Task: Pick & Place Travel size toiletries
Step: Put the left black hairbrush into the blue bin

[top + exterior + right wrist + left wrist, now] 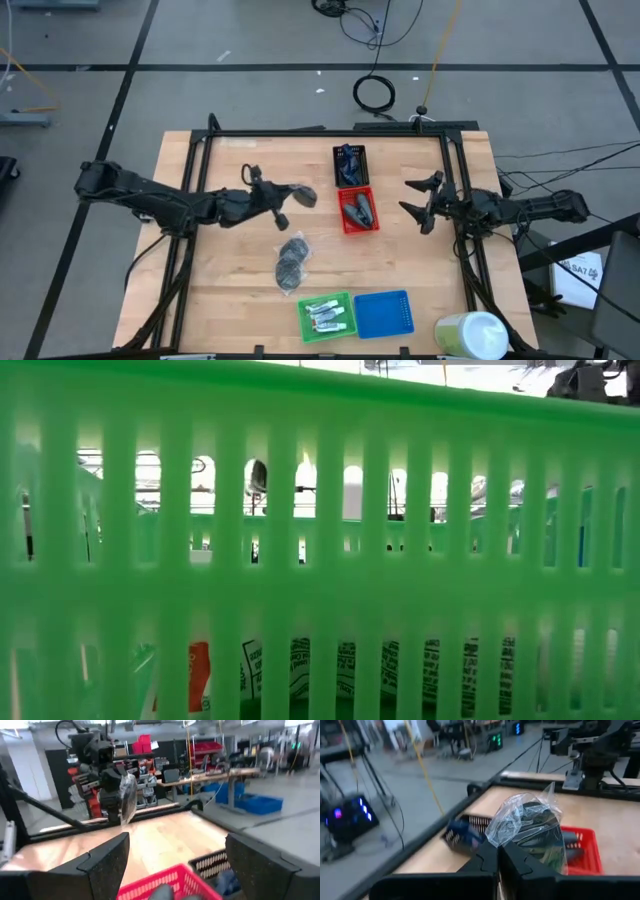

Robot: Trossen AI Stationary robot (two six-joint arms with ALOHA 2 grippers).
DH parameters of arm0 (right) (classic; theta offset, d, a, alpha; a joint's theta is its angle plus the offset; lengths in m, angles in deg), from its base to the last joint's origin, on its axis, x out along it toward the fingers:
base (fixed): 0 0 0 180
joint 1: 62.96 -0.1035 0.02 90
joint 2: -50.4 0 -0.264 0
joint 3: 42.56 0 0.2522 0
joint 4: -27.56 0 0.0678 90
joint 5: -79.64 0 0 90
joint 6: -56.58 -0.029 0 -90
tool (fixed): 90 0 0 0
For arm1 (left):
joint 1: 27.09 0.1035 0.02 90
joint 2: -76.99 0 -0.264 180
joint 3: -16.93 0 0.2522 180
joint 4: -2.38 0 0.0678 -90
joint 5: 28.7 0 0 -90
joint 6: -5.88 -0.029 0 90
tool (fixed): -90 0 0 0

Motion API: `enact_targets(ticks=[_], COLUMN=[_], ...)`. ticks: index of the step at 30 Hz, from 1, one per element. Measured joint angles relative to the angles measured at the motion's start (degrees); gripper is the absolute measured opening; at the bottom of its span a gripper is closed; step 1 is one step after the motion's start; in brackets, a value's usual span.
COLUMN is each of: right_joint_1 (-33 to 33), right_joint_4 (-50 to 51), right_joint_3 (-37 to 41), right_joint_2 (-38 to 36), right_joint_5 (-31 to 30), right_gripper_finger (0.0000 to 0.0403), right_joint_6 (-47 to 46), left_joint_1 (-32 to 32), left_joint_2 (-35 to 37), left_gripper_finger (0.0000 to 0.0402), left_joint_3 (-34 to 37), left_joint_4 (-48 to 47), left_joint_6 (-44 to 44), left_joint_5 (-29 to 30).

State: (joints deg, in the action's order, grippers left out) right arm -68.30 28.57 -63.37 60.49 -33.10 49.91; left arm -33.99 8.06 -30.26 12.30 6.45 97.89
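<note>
My left gripper [283,207] hovers over the table's middle, just left of the red basket [358,211], and is shut on a round dark pad in clear wrap [304,195]. That wrapped pad [536,831] shows beyond my left fingers. A second wrapped pad [292,263] lies flat on the wood nearer the front edge. Dark mini bottles [358,208] lie in the red basket, and white tubes [326,316] lie in the green basket [341,300]. My right gripper [420,201] waits open at the table's right side, holding nothing. My left gripper pinches the clear wrap [496,836] of the pad at its edge between the two shut fingers [482,862]. The pad [127,794] is lifted clear of the table and sticks out past the fingertips toward the red basket.
A black basket [350,163] with blue items stands behind the red one. A blue basket [383,313] sits beside the green one at the front edge, and a large white-and-green cylinder [470,335] stands at the front right corner. The green basket's wall [320,560] fills the low view.
</note>
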Motion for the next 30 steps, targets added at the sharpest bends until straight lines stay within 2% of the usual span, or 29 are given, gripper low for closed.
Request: enact_targets(ticks=[3, 7, 12, 15, 20, 24, 30], right_joint_1=[-0.02, 0.03, 0.04, 0.04, 0.89, 1.74, 3.80], right_joint_4=[-9.64, -21.33, -28.34, -31.93, -39.01, -38.55, -37.73], right_joint_3=[0.00, 0.00, 0.00, 0.00, -3.27, -11.51, -23.52], right_joint_2=[5.57, 11.62, 19.90, 26.18, 38.31, 48.40, 62.08], right_joint_5=[-3.28, -8.92, -8.67, -8.52, -1.77, 0.82, 3.68], right_gripper_finger=[0.0318, 0.0318, 0.0318, 0.0318, 0.0318, 0.0318, 0.0318], right_joint_6=[2.68, 2.85, 2.82, 1.36, 2.79, 5.24, 8.02], left_joint_1=[1.33, 3.02, 4.90, 5.64, 6.71, 7.06, 7.19], left_joint_2=[-2.47, -3.09, -3.09, -3.09, -3.39, -6.17, -13.32], left_gripper_finger=[0.0000, 0.0000, 0.0000, 0.0000, 0.0000, 0.0000, 0.0000], left_joint_3=[0.02, 0.02, 0.01, 0.00, 0.01, -0.16, -5.71], left_joint_4=[7.22, 8.99, 9.54, 10.17, 12.95, 17.29, 16.77], left_joint_6=[-5.84, -7.33, -6.89, -6.87, -6.72, -7.31, -8.91], left_joint_5=[-1.19, -2.73, -13.75, -15.99, -16.01, -16.47, -17.34])
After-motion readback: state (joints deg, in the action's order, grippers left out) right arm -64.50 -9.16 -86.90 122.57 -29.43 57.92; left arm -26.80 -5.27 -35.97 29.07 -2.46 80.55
